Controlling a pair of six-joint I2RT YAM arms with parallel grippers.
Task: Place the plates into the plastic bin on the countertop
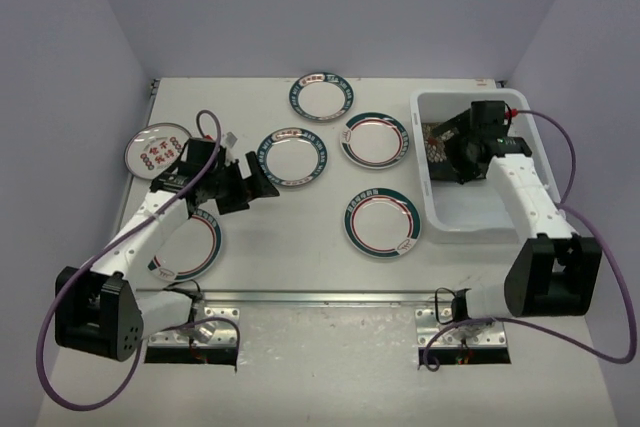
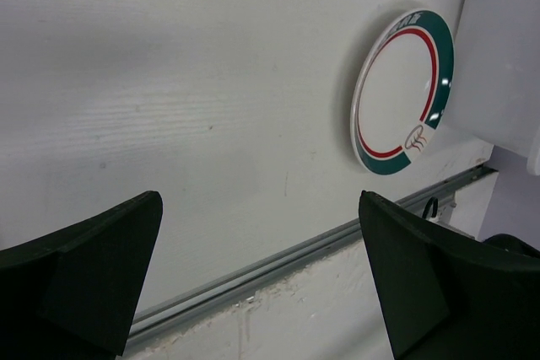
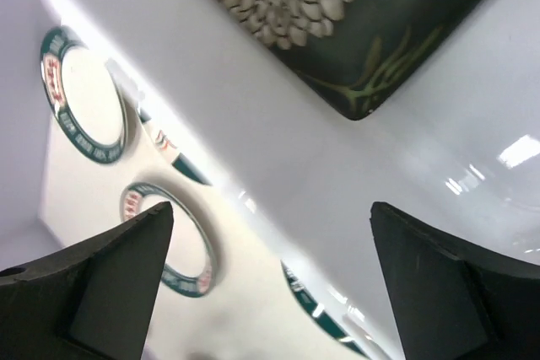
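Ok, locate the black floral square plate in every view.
Top external: black floral square plate inside the white translucent plastic bin, right of centre, partly under the right arm.
Left wrist: not in it.
Right wrist: plate top centre, on the bin's floor.
Shared landmark: the bin.

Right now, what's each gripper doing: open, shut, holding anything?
Left gripper: open, holding nothing.
Right gripper: open, holding nothing; black floral plate lies in the bin.
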